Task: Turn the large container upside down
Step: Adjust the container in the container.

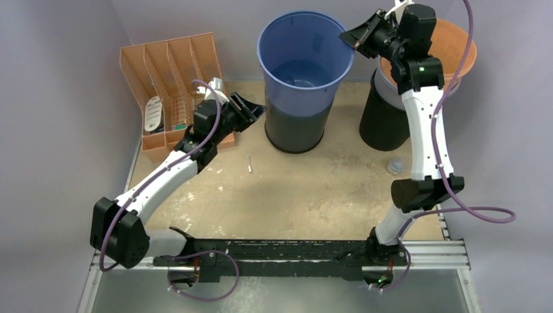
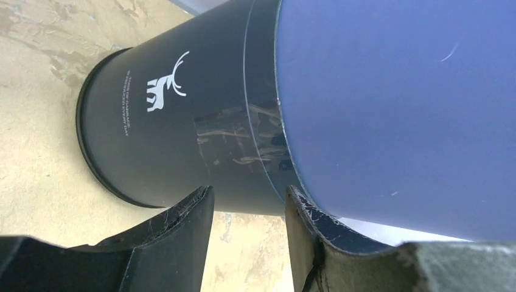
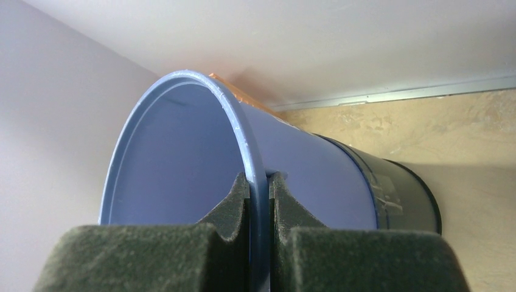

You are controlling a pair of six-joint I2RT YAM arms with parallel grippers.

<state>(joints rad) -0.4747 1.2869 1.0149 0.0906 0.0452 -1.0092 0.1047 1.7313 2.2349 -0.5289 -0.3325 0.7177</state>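
Standing upright at the back of the table [image 1: 293,189], the blue bucket [image 1: 287,49] sits nested in a black bucket [image 1: 293,130]. The right claw [image 3: 258,179] is clenched on the blue rim, one finger inside, one outside. The left claw [image 2: 249,191] hangs released just beside the lower wall, gripping nothing.

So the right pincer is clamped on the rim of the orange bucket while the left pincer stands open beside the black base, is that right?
Wrong bucket: the right pincer is clamped on the rim of the blue container, as the right wrist view shows. The left pincer does stand open beside the black base.
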